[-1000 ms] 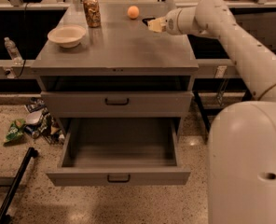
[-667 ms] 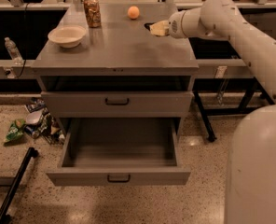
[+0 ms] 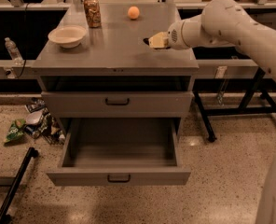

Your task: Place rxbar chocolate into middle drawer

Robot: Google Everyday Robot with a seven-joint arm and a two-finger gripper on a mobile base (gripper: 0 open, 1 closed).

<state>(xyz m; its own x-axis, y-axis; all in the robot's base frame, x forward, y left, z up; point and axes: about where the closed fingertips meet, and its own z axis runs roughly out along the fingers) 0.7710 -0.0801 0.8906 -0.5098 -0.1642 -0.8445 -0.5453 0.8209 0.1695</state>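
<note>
The claw [image 3: 150,40] was held over the tabletop [image 3: 114,48] near its right edge; its grip could not be told. The middle drawer [image 3: 119,177] was seen open below.

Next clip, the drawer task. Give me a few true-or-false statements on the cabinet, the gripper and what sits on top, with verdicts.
1. The middle drawer is pulled open. True.
2. The gripper is down inside that drawer. False: it is over the right part of the cabinet top.
3. The bowl stands at the left of the top. True.
4. The orange ball lies in the bowl. False: it rests on the top at the back, right of the can.
5. The upper drawer is open too. False: it is shut.
</note>
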